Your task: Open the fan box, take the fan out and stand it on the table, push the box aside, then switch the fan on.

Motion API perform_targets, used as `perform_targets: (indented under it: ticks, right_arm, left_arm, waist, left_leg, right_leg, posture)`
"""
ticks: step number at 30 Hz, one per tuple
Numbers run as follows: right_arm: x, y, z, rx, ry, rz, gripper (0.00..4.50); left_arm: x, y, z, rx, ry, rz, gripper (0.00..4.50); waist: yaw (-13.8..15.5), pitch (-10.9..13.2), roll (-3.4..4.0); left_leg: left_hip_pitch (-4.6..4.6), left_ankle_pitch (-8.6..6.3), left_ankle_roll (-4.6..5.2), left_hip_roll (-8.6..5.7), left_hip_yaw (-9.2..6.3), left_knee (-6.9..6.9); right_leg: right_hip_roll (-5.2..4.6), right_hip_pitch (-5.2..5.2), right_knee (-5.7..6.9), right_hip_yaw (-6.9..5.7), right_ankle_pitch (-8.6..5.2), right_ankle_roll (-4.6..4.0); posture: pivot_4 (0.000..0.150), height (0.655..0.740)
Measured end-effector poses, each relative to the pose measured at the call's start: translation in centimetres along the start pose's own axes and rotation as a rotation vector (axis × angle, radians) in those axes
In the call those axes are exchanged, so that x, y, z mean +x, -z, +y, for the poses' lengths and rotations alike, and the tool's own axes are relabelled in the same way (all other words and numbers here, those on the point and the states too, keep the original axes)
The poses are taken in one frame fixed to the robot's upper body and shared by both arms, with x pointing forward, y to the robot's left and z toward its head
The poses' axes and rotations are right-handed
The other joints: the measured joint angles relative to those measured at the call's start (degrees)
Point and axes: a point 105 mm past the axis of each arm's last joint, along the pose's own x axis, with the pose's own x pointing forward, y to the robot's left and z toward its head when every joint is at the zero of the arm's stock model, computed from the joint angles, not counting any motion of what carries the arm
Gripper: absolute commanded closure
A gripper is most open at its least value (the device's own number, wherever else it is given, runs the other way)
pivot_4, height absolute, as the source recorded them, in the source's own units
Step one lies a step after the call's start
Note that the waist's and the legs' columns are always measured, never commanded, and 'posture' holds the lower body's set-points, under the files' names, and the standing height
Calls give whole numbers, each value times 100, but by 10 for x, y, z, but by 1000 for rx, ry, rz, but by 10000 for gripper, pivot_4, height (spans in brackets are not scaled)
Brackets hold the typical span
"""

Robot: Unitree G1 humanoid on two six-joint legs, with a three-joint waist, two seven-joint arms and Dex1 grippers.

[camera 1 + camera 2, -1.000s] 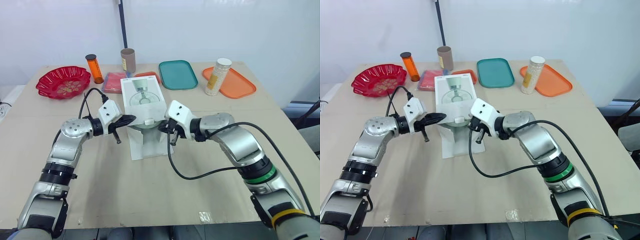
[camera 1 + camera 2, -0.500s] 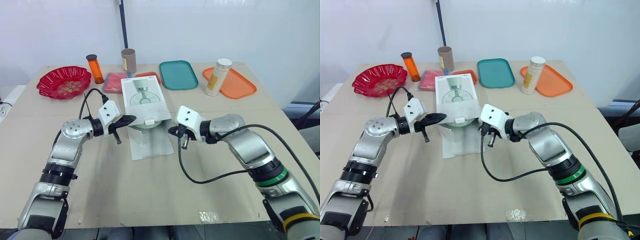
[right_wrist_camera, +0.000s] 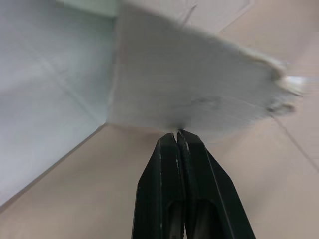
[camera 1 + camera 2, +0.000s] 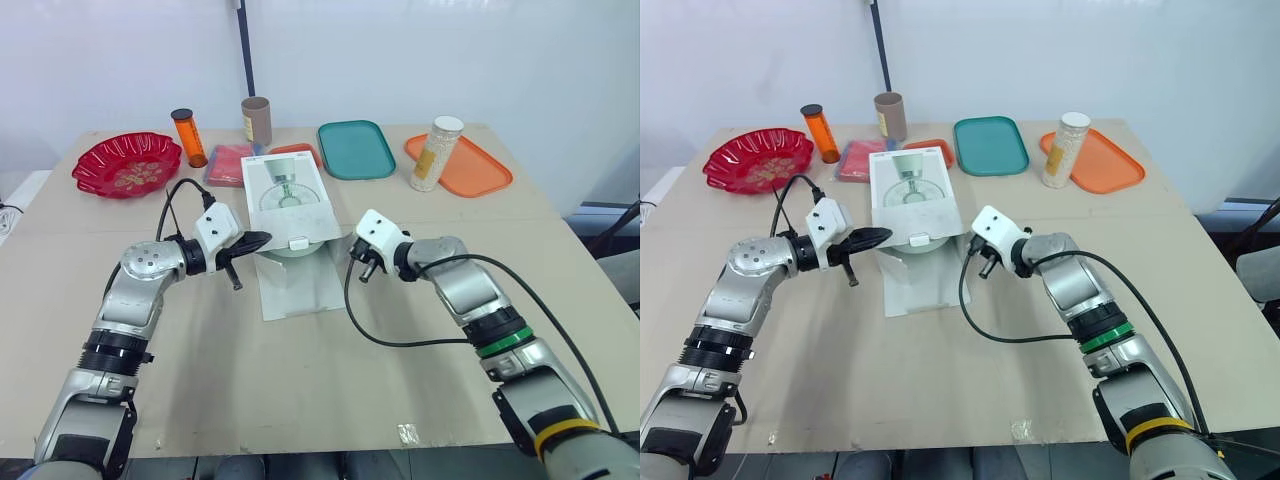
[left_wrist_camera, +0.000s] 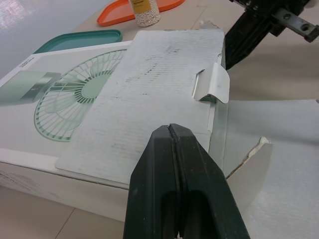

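The white fan box (image 4: 283,190), printed with a green fan, lies mid-table. Its lid flap (image 5: 149,89) is folded back over the top, the tab (image 4: 298,243) pointing toward me. The front flap (image 4: 303,288) lies flat on the table. A grey-green rounded edge (image 4: 288,252) shows in the opening. My left gripper (image 4: 264,238) is shut and empty, its tips at the box's left front corner. My right gripper (image 4: 353,252) is shut, its tips touching the small side flap (image 3: 199,94) at the box's right front corner.
Along the far edge stand a red bowl (image 4: 127,163), an orange bottle (image 4: 188,137), a brown tube (image 4: 257,120), a pink cloth (image 4: 230,163), a teal tray (image 4: 355,149) and an orange tray (image 4: 475,170) beside a white jar (image 4: 437,153).
My right gripper pulled away from the box's front opening, moving right and down to the right corner flap. The front flap now lies flat. The left arm has held still.
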Motion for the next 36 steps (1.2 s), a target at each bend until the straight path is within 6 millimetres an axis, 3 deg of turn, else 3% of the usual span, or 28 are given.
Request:
perform_targets:
  ticks: [5, 15, 36]
  right_arm:
    - [7, -2, 2, 13, 7, -16, 44562]
    - [8, -27, 11, 39, -25, -128, 44562]
    - [-9, -25, 35, 19, -147, -159, 44562]
  left_arm:
    - [-2, 0, -1, -2, 0, 1, 45000]
    - [-6, 1, 1, -5, -4, 12, 45000]
    - [-16, 6, 8, -2, -23, 41, 45000]
  waist:
    - [-5, 0, 1]
    - [-18, -1, 2]
    - [-49, -1, 2]
  left_leg:
    - [2, 0, 0, 0, 0, 0]
    - [2, 0, 0, 1, 0, 0]
    - [5, 0, 0, 2, 0, 0]
  right_leg:
    - [0, 0, 1, 1, 0, 0]
    - [1, -1, 2, 0, 0, -1]
    - [2, 1, 3, 0, 1, -1]
  posture:
    - [1500, 7400]
    - [1500, 7400]
    - [1500, 7400]
